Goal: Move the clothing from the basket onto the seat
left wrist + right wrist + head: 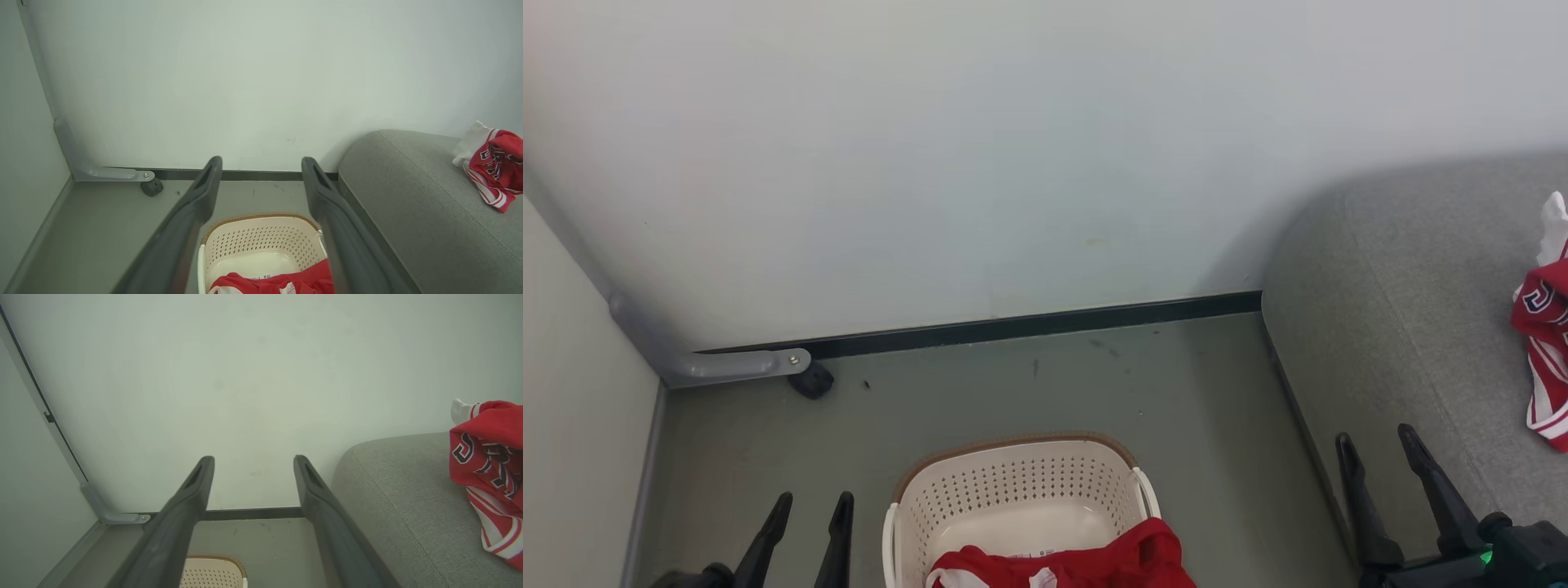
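Since nothing is held just now, this looks like a pause between carries, with the job partly done. The left gripper (814, 500) has its two fingers spread wide above the floor. Just right of those fingers sits the cream laundry basket (1013, 482), a crumpled red garment (1127, 555) heaped at its near end. Further right, the right gripper (1376, 437) is splayed just as wide, fingertips over the edge of the grey sofa (1405, 327). Beyond and to the right of them lies a red lettered jersey (1543, 359). Next, I'd judge, a gripper must dip into the basket and pinch a good fold of cloth.
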Tool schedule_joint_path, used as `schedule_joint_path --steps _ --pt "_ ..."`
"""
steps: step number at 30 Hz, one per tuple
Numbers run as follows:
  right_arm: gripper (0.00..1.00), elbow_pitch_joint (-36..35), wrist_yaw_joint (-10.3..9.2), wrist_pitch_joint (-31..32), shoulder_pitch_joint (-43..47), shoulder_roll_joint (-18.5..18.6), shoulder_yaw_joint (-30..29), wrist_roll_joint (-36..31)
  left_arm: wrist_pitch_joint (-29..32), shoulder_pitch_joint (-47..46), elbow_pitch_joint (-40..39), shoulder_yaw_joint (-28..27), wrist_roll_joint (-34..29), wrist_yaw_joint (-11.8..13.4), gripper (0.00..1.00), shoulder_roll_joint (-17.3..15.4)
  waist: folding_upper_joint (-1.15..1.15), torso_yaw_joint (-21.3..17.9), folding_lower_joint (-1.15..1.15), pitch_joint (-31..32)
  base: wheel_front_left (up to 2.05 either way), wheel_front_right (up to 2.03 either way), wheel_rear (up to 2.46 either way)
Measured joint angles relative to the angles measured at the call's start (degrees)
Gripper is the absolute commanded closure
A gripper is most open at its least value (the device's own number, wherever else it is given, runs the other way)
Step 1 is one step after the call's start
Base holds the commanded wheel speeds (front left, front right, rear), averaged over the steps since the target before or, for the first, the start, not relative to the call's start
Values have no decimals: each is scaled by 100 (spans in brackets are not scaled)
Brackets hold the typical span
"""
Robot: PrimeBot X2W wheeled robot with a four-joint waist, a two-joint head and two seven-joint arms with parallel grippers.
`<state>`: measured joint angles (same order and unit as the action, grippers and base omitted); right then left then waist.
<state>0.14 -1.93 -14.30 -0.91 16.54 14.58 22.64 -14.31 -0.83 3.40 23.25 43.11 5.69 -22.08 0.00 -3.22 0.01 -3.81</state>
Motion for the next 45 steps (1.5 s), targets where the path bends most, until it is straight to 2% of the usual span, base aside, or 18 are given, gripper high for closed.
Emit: schedule_joint_path --steps 6,17,22,36,45 --pt "0 -32 93 0 -53 -33 -3 0 9 -190 8 183 -79 -122 0 18 0 -87 0 -256 0 0 0" --pt "0 -190 101 -18 -399 -112 -141 -93 355 -895 227 535 -192 -409 0 82 0 -268 0 -841 0 0 0" --pt "0 -247 119 -24 -505 -213 -156 -109 522 -1204 436 573 -146 -525 0 205 0 -331 0 -1142 0 0 0" --pt "0 -479 152 -41 -1074 -321 -393 -148 1127 -2035 1226 877 -135 -832 0 286 1 -518 0 -1975 0 0 0" --pt "0 -626 245 -41 -1416 -421 -471 -146 1464 -2369 1718 1092 -140 -976 0 401 1 -649 0 -2441 0 0 0"
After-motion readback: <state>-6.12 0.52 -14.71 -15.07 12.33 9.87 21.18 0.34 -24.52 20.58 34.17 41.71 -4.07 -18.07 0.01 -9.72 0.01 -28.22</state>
